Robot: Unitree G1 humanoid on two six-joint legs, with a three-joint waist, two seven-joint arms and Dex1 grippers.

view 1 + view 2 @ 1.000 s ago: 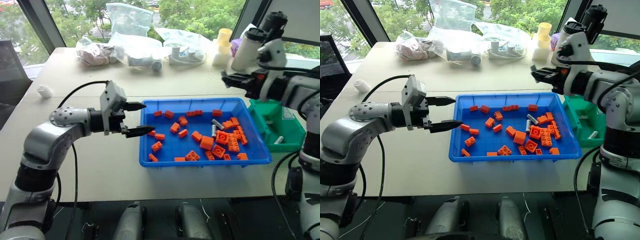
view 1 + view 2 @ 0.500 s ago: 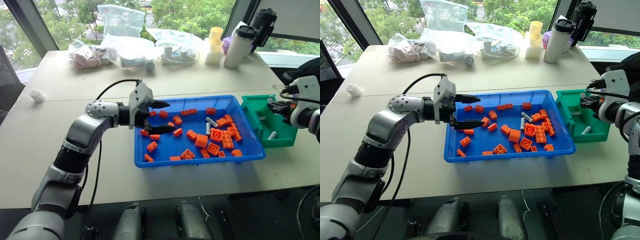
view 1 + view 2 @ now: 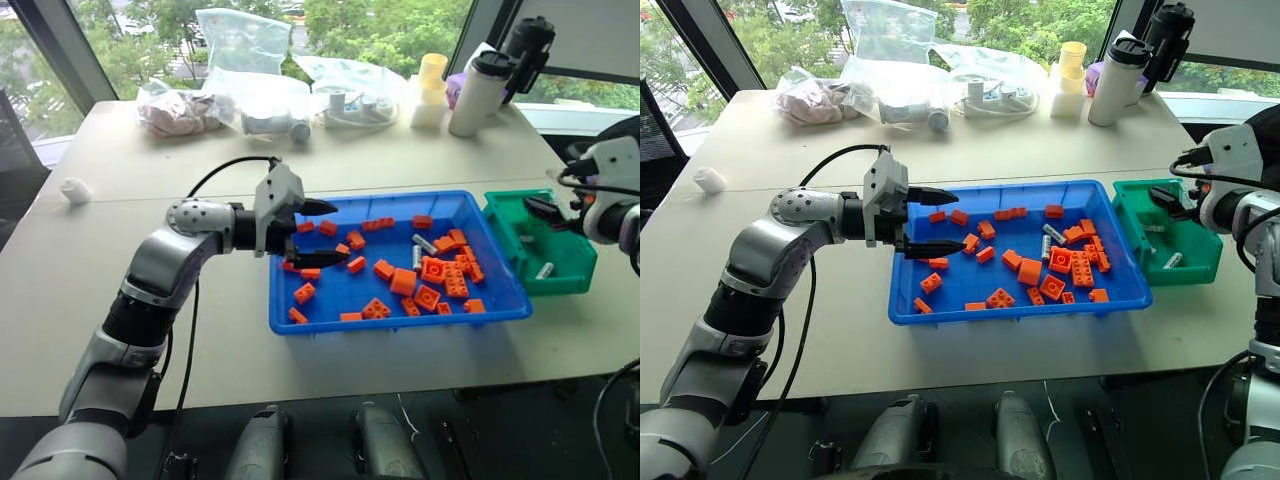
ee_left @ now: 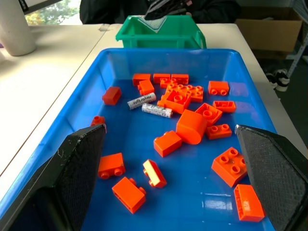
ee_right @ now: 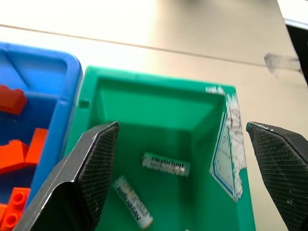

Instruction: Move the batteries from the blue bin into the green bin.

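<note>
Since half a second ago the right gripper (image 5: 183,192) has spread its two black fingers wide above the small deep teal-green plastic bin (image 5: 159,103), and the left arm has kept almost the same place over the near-left part of the large shallow bright blue plastic tray (image 3: 500,305).

Five thin silver-grey cylinder batteries can be counted — two batteries (image 4: 149,105) lie in the blue tray and three more batteries (image 5: 165,163) lie on the floor of the green bin. In the tray the two lie close together, just beside a cluster of orange bricks toward the side of the green bin. In the bin one lies across the middle of the floor and another lies slanted near it, apart from it.

About twenty small orange plastic toy bricks (image 4: 193,127) are scattered in the blue tray; I cannot give an exact number because some overlap.

The right fingers (image 5: 96,159) are far apart, hold nothing and touch nothing; the green bin is seen between them. The left gripper (image 3: 324,233) also has its fingers (image 4: 77,163) wide apart — they hold nothing, and they hover above the tray floor with bricks between them.

Both containers stand on the pale counter (image 3: 200,340), the green bin touching the right end of the blue tray.
</note>
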